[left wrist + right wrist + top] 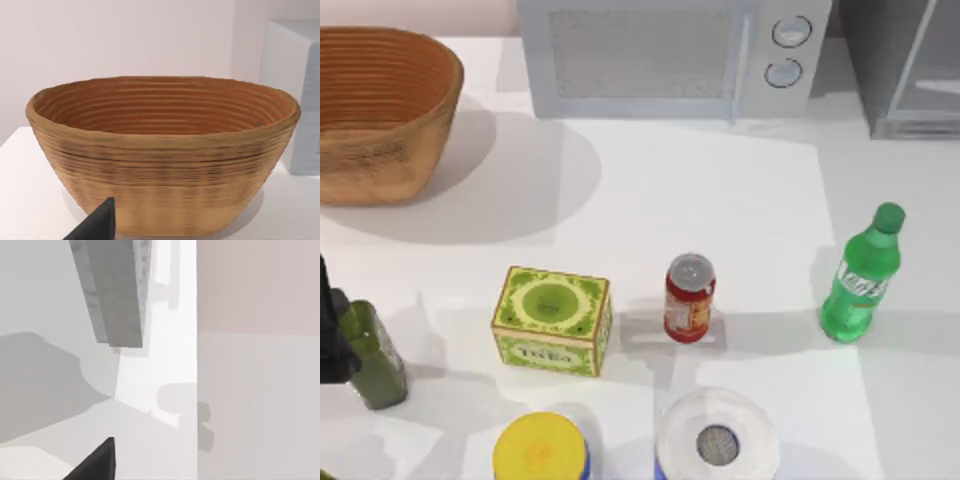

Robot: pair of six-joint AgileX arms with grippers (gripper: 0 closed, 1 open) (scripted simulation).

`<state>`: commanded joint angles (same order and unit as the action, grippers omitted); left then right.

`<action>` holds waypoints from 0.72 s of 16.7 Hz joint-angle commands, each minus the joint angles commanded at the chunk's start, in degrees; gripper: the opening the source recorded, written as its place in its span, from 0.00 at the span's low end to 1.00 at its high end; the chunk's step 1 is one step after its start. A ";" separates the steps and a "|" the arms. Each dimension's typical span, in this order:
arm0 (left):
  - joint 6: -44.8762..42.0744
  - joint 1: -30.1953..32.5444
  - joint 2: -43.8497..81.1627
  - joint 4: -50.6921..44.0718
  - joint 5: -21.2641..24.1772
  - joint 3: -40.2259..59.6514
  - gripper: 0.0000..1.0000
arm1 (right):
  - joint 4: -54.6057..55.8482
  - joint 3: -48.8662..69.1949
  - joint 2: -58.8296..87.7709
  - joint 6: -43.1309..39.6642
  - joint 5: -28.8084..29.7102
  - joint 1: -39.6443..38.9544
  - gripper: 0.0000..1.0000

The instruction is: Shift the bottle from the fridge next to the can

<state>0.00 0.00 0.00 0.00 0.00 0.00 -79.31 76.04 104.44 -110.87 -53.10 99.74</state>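
Note:
The bright green bottle (861, 277) stands upright on the white table, towards its right side and well in front of the fridge (905, 70) at the back right corner. The small red can (690, 298) stands upright near the table's middle, a good gap to the left of the bottle. Nothing holds either one. One dark fingertip (97, 225) of my left gripper shows in the left wrist view, facing the wicker basket (160, 155). A dark fingertip (97, 460) of my right gripper shows in the right wrist view, over white table beside a grey box side (115, 295).
A light grey microwave (670, 55) stands at the back centre and the wicker basket (375, 110) at the back left. A green box (552, 320) sits left of the can. A dark olive bottle (370, 355), a yellow-lidded tub (540, 450) and a white-lidded container (717, 440) line the front.

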 joint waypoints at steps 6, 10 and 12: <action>0.00 0.00 0.00 0.00 0.00 0.00 1.00 | 19.90 -0.39 0.65 24.74 3.26 -14.69 1.00; 0.00 0.00 0.00 0.00 0.00 0.00 1.00 | 36.42 -0.78 0.95 45.54 6.13 -27.12 1.00; 0.00 0.00 0.00 0.00 0.00 0.00 1.00 | 44.35 -0.98 1.00 55.12 7.43 -33.13 1.00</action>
<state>0.00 0.00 0.00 0.00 0.00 0.00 -34.96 75.07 105.45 -55.74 -45.67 66.61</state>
